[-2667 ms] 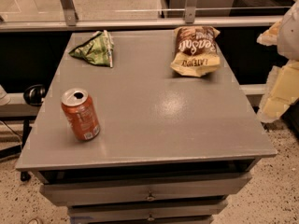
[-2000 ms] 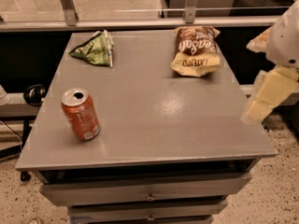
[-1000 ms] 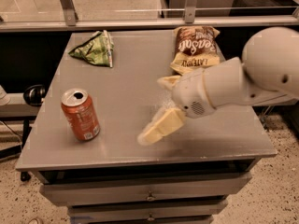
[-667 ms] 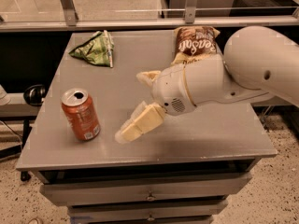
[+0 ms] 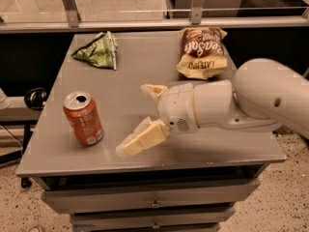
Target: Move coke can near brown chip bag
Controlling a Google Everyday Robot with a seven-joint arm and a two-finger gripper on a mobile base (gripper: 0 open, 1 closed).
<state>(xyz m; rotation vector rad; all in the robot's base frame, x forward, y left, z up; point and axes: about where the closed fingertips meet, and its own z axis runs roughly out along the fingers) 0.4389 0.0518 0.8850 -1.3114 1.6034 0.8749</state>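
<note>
The coke can [image 5: 83,118], orange-red with a silver top, stands upright near the front left of the grey table [image 5: 145,57]. The brown chip bag [image 5: 200,52], dark brown above and pale yellow below, lies flat at the back right. My gripper [image 5: 136,119] reaches in from the right on a thick white arm and hovers over the table's middle front, a short way right of the can and not touching it. Its two pale fingers [image 5: 142,139] are spread wide apart and hold nothing.
A smaller green triangular bag [image 5: 99,50] lies at the back left of the table. Drawers [image 5: 154,204] sit under the tabletop. A glass partition with metal posts [image 5: 70,4] runs behind the table. Speckled floor lies to both sides.
My arm has swept in from the right edge across the table toward the left, and the gripper now sits close to the can. The can and both bags have not moved.
</note>
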